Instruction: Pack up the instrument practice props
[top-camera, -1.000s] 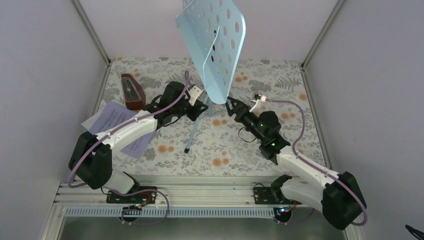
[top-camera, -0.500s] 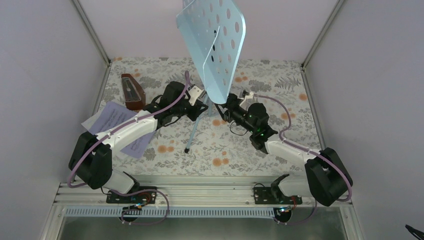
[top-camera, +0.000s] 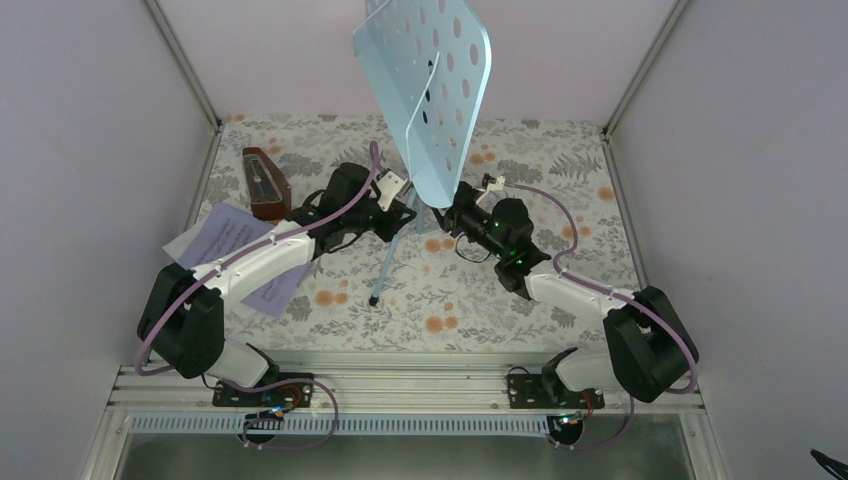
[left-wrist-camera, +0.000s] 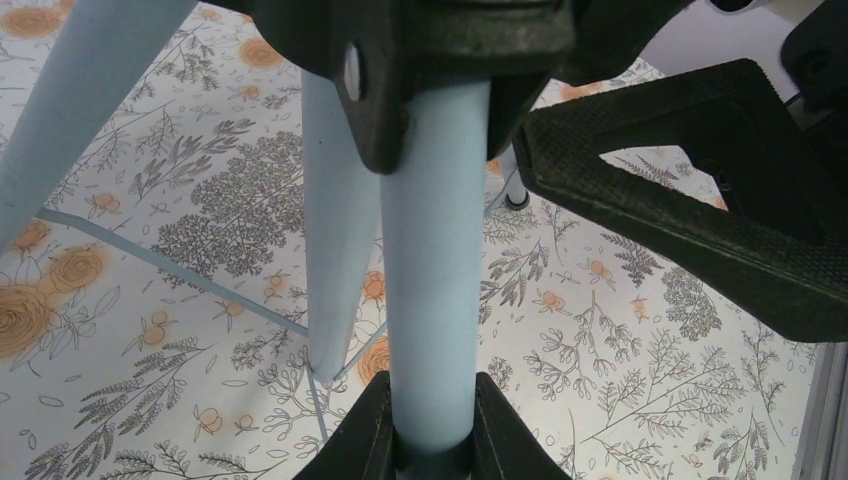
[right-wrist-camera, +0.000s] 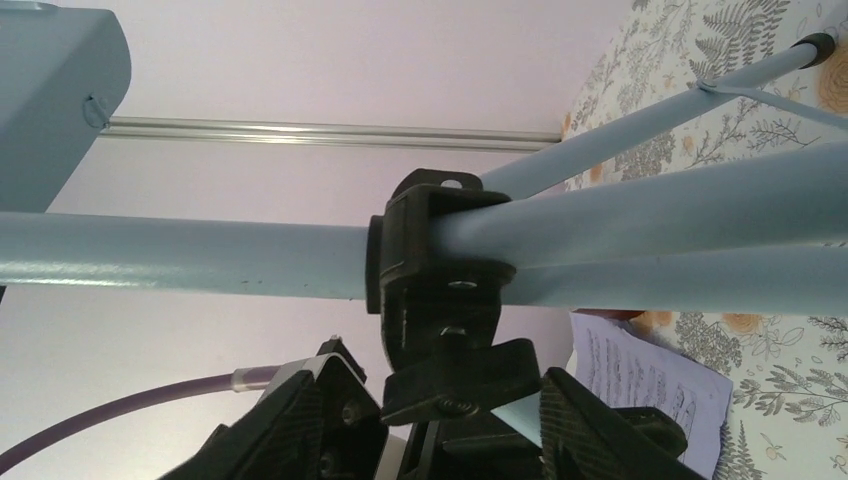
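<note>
- Top external: the pale-blue music stand (top-camera: 430, 90) stands upright in the middle of the flower-patterned counter (top-camera: 460, 300). Its perforated desk is tilted and rises towards the back wall, and one tripod leg slants down to a dark foot near the front.
- The left tool (top-camera: 402, 213) reaches in from the left at the stand's pole, just under the desk. The right tool (top-camera: 452, 215) meets the same pole from the right, so the two face each other with the pole between them.
- The reddish-brown metronome (top-camera: 265, 185) lies flat at the rear left, near the left arm.
- The sheet-music pages (top-camera: 222, 235) lie flat in front of the metronome, partly under the left arm.
- Left wrist: the left tool is narrow and clamped on the pole, with a black finger (left-wrist-camera: 370, 440) pressed against each side of the blue tube. Above them sits the stand's black collar (left-wrist-camera: 450, 50), from which the legs spread over the counter. A black, triangular finger of the right tool (left-wrist-camera: 680, 220) is close on the right.
- Right wrist: the pole runs across the frame into the black collar (right-wrist-camera: 440, 260), and the legs fan out to the right. The right tool (right-wrist-camera: 455, 420) is partly closed. One finger (right-wrist-camera: 300, 420) sits on each side of the collar's lower lug, just beside it. I cannot tell whether they press on it.
- A page (right-wrist-camera: 650, 385) shows behind, with printed staves and notes too small to read.
</note>
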